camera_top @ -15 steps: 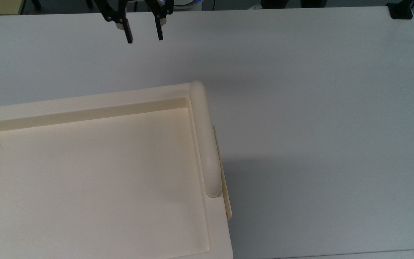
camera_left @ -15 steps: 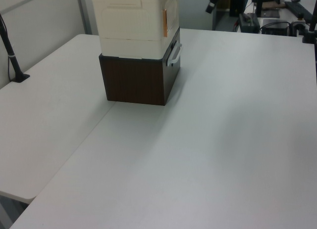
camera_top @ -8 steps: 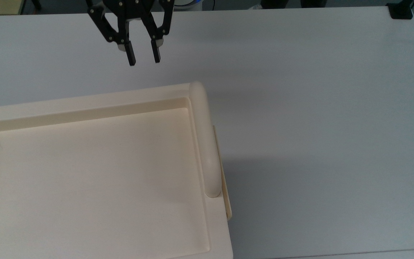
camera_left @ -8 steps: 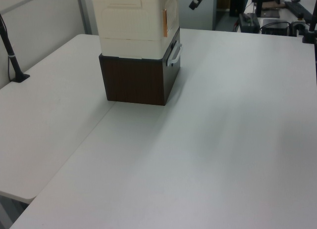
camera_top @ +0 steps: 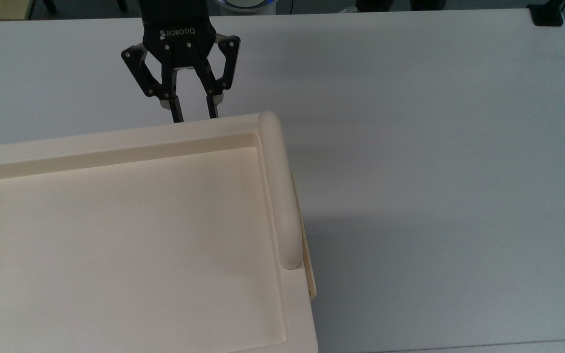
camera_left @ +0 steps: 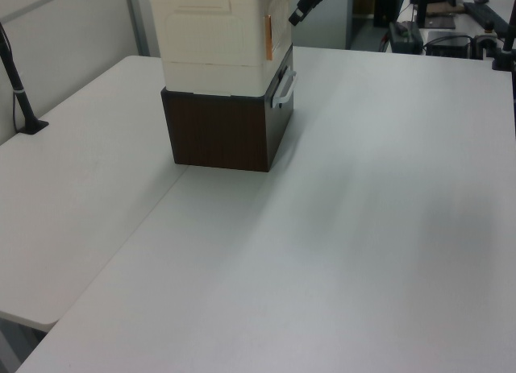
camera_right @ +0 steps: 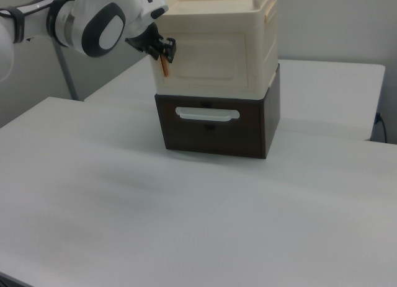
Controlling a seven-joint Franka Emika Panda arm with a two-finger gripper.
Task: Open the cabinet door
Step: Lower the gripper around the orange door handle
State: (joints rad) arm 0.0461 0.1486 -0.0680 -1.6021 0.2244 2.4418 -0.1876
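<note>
The cabinet sits on a dark brown drawer box on the table, which lifts its front face to a height the arm can reach from the side. The cabinet door is the flat panel on the face above the drawer's white handle. It lies flush against the body, so it looks closed. In the top view the door is hardly seen, on the cabinet's far side, round the corner from the long rounded bar. The claw hangs off the cabinet's far edge in the top view, near the corner where the bar begins. Its two fingers point down, with a clear gap between them and nothing held. In the right view the claw is at the right view's left edge of the front face, beside a small brownish mark on that edge. In the left view it hovers just off the cabinet's upper corner. This placement seems meant to bring the parted fingers alongside one edge of the door, so that they can catch the slim rim and swing the panel outward. Whether the fingertips touch the cabinet cannot be told. The opening itself looks not yet begun.
</note>
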